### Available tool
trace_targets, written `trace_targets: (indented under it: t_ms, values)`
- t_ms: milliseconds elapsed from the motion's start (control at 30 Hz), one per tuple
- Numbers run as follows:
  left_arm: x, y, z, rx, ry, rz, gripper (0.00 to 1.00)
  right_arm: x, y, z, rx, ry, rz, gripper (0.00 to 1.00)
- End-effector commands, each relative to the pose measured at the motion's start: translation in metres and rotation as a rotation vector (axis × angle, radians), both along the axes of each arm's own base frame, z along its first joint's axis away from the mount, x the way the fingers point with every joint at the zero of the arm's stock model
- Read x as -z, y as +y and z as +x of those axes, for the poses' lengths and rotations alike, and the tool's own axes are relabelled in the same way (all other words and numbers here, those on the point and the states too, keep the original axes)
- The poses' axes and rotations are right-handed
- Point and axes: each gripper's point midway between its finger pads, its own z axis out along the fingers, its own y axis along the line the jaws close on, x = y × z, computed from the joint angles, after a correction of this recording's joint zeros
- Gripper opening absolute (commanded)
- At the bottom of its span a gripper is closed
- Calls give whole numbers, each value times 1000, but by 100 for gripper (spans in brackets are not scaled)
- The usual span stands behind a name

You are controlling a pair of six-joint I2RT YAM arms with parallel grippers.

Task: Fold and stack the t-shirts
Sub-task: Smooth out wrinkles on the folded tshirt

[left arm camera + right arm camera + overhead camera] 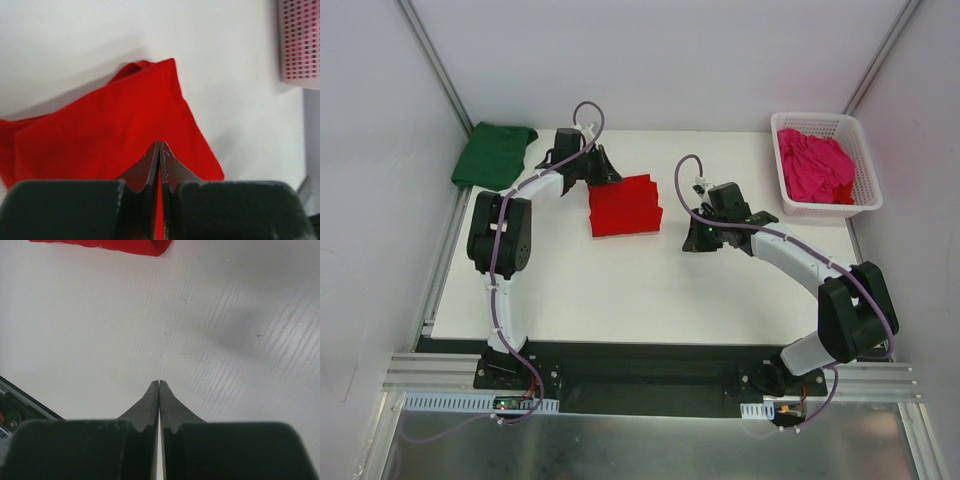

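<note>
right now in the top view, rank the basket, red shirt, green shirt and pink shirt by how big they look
1. white basket
2-4. green t-shirt, red t-shirt, pink t-shirt: too close to rank

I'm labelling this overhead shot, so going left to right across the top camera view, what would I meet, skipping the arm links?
From the left: dark green t-shirt → folded red t-shirt → right gripper, shut → white lattice basket holding the magenta pink t-shirt.
</note>
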Motion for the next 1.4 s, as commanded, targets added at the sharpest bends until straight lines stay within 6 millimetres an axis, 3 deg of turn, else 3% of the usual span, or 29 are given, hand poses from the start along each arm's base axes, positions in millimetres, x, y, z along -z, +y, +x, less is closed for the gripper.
trace_targets:
  t_ms: [0,433,967,1367]
  values:
    - [10,9,6,-16,-33,180,0,-7,-1,1,7,-24,2,1]
    - [46,-8,-22,34,-1,459,0,-3,-4,-2,13,-20,-12,1]
    - [93,9,-59,65,103,761,0,1,-10,-8,23,-18,-14,1]
    - [106,-4,-126,109,182,780,0,1,-12,-9,30,-25,-20,2]
